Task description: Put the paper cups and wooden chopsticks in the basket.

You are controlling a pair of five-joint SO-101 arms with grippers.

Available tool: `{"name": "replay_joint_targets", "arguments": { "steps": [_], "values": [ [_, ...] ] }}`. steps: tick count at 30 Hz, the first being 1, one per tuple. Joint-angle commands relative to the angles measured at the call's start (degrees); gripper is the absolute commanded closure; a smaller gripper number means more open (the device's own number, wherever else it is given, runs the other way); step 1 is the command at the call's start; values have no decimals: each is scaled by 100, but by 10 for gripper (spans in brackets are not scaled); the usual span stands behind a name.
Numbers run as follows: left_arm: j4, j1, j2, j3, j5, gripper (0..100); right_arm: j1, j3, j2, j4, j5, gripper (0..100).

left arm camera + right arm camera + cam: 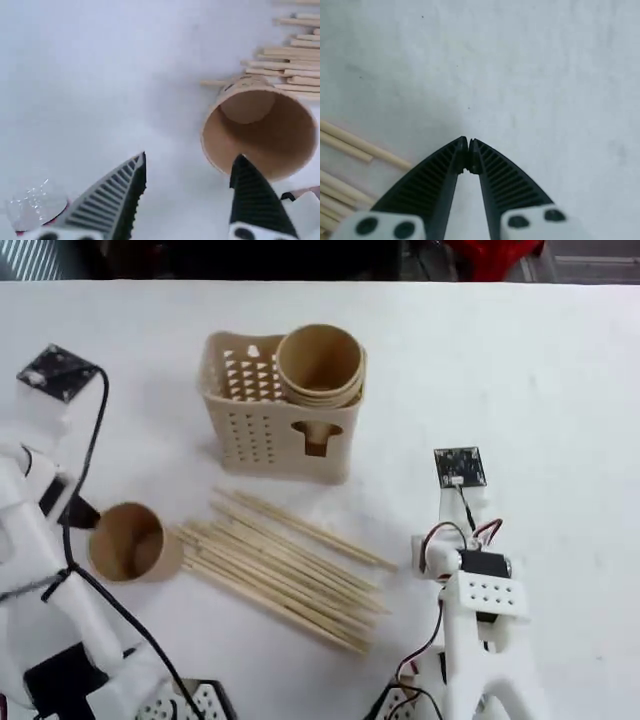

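Note:
A brown paper cup (128,540) stands upright on the white table, mouth up, near my left gripper (191,160). That gripper is open; one dark finger (250,195) overlaps the near rim of the paper cup (260,135), the other finger stands apart over bare table. Wooden chopsticks (290,565) lie in a loose pile right of the cup, and the chopsticks (295,65) show just beyond it. The beige perforated basket (255,435) stands behind them with stacked paper cups (320,365) in its right part. My right gripper (468,143) is shut, empty, over bare table beside the chopsticks (355,145).
The right arm (480,600) stands at the front right, the left arm (40,570) at the front left with a black cable. A small clear round object (30,210) lies near my left gripper. The table's right and far parts are open white surface.

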Motion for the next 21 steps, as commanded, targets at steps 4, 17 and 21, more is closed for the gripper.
{"name": "replay_joint_targets", "arguments": {
  "steps": [4,17,21],
  "values": [
    [-1301,-180,-189,1670,-193,725,31,-18,-154,-75,62,981],
    [-2716,75,-189,3332,-149,758,22,-18,-154,-75,62,981],
    [-2831,330,-233,3393,-141,925,22,-18,-154,-75,62,981]
  ]
}}
